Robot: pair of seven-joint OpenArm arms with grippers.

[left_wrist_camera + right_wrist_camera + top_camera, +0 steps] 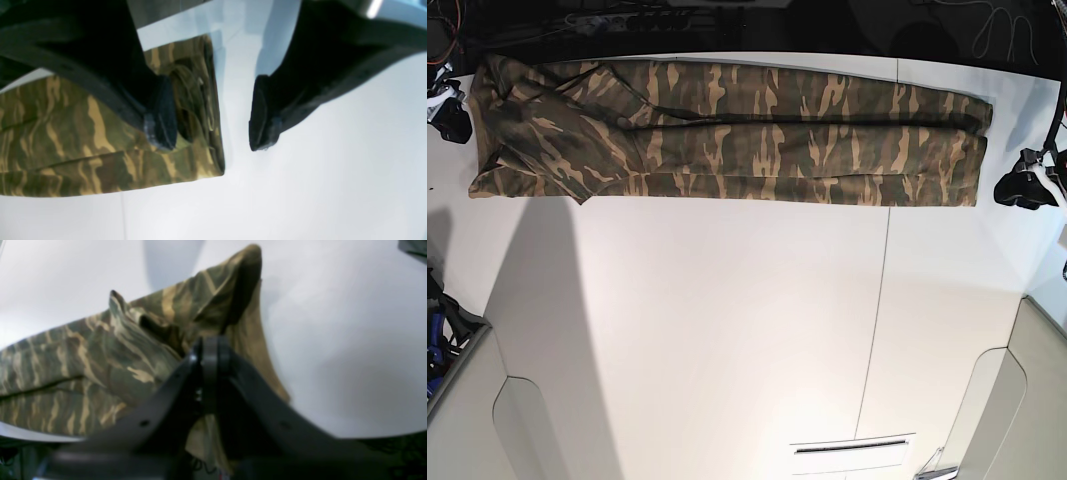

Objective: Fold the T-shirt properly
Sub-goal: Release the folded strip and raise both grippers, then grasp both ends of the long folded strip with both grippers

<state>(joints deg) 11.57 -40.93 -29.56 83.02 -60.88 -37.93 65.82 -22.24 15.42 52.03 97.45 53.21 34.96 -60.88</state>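
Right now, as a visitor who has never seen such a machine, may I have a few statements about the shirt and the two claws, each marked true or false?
1. The shirt lies as a long folded strip across the far side of the table. True.
2. The left gripper is clamped on the shirt. False: its jaws stand apart, one finger over the cloth's end, the other over bare table.
3. The right gripper is shut, with cloth bunched up around its tips. True.
4. The shirt is plain blue. False: it is camouflage in green, brown and tan.
5. The two grippers are at opposite ends of the shirt. True.
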